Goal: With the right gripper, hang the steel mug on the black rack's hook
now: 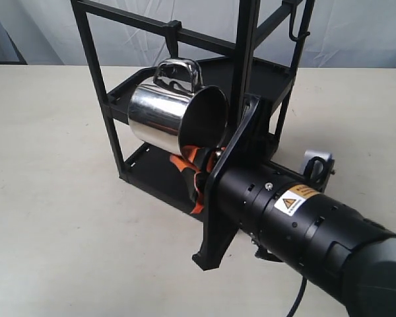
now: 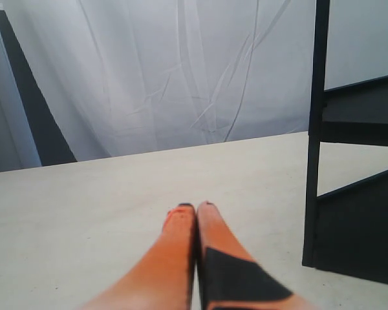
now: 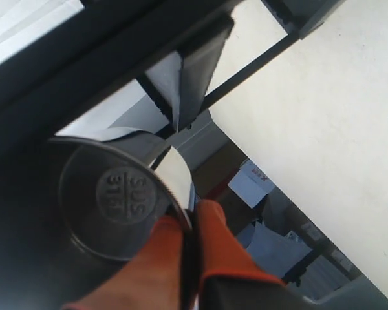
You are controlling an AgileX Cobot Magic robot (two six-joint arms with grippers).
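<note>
Your steel mug (image 1: 165, 117) is up in the air, tipped on its side with its open mouth facing the right gripper (image 1: 197, 173) and its looped handle on top. It sits in front of the black rack (image 1: 244, 79), level with the upper tray shelf, and the handle lies just below the hook (image 1: 173, 36) on the top rail; you can't tell from here whether they touch. Your right gripper is clamped on the mug's rim, one orange finger (image 3: 156, 258) inside, the other outside the wall. In the right wrist view you look straight into the mug (image 3: 113, 197), down to the stamped bottom. Your left gripper (image 2: 195, 208) is held well above the pale table (image 2: 84, 219), fingers pressed together on nothing, beside a rack post (image 2: 315, 129).
</note>
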